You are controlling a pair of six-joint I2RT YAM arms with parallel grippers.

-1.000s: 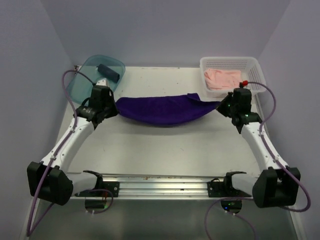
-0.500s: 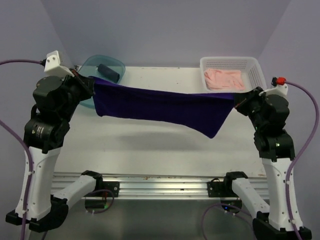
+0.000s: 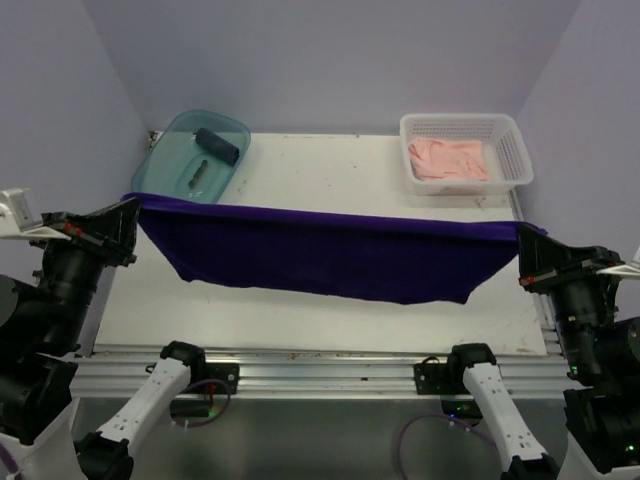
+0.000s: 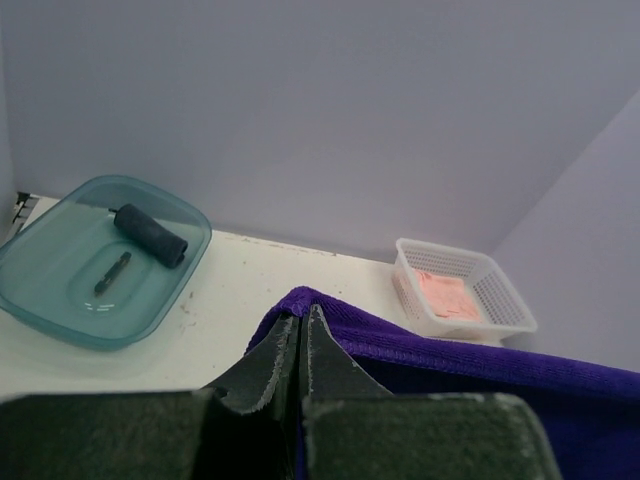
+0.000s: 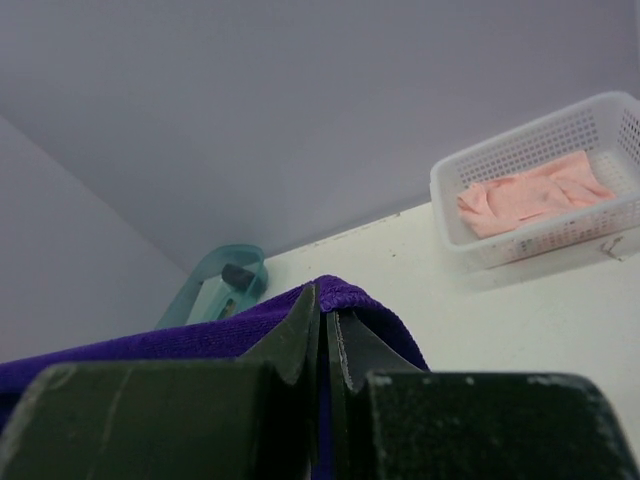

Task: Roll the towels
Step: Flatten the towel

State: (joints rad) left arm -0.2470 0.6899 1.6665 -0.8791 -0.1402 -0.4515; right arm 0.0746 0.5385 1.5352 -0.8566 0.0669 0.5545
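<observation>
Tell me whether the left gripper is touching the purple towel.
Touching: left wrist view shows the left gripper pinching a corner of the purple towel between shut jaws.

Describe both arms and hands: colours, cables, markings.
The left arm and right arm: white links, black joint housings. The left hand and right hand: black, tapered fingers, small red marks. A purple cable loops near the right base.

From where I'm sitting, the big towel point(image 3: 330, 255) is showing up solid deep purple. The crumpled towel point(image 3: 447, 158) is looking pale pink in a white lattice-pattern basket point(image 3: 515, 155). The rolled towel point(image 3: 220, 147) is reading dark slate-blue in a see-through teal tub point(image 3: 165, 160). The table point(image 3: 330, 175) is looking plain off-white.
</observation>
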